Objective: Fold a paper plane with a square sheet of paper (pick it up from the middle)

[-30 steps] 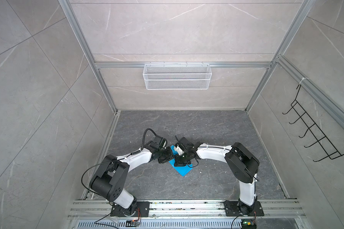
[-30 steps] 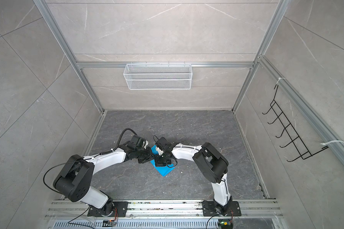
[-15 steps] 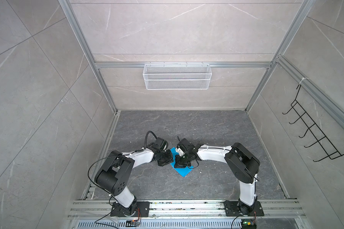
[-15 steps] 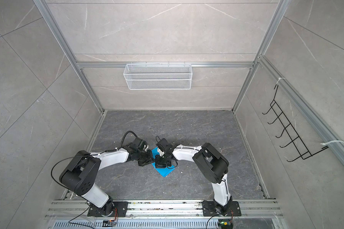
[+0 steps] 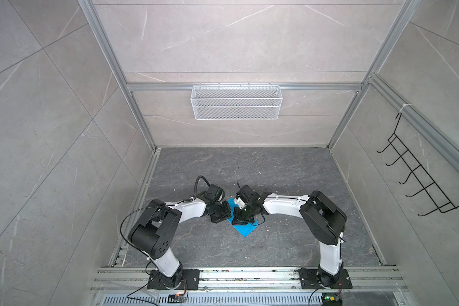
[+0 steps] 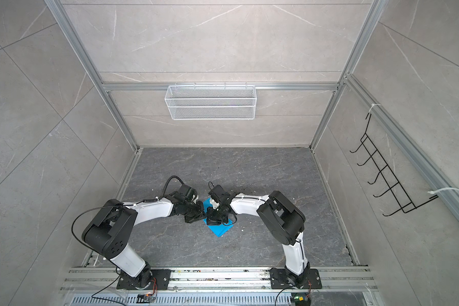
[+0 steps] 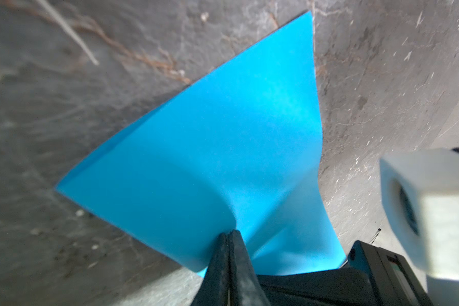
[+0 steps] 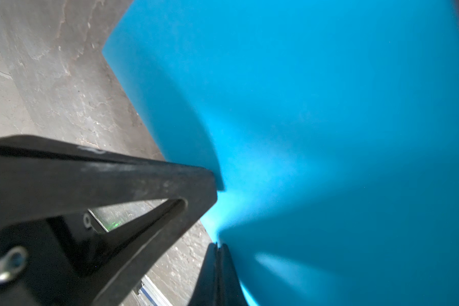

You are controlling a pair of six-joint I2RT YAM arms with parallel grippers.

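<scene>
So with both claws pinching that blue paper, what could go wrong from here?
Tearing: the left gripper and right gripper both pinch the thin square sheet of paper close together, so pulling apart might rip it.
Crooked crease: the paper bows around each pinch instead of lying flat, so a fold could land off-line.
Collision: the two grippers sit almost touching.

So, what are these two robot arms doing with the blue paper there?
The left arm and the right arm each have their jaws shut on the blue sheet of paper, close together, low over the grey floor. The paper bends up where they pinch it. It does not look like a plane yet.
</scene>
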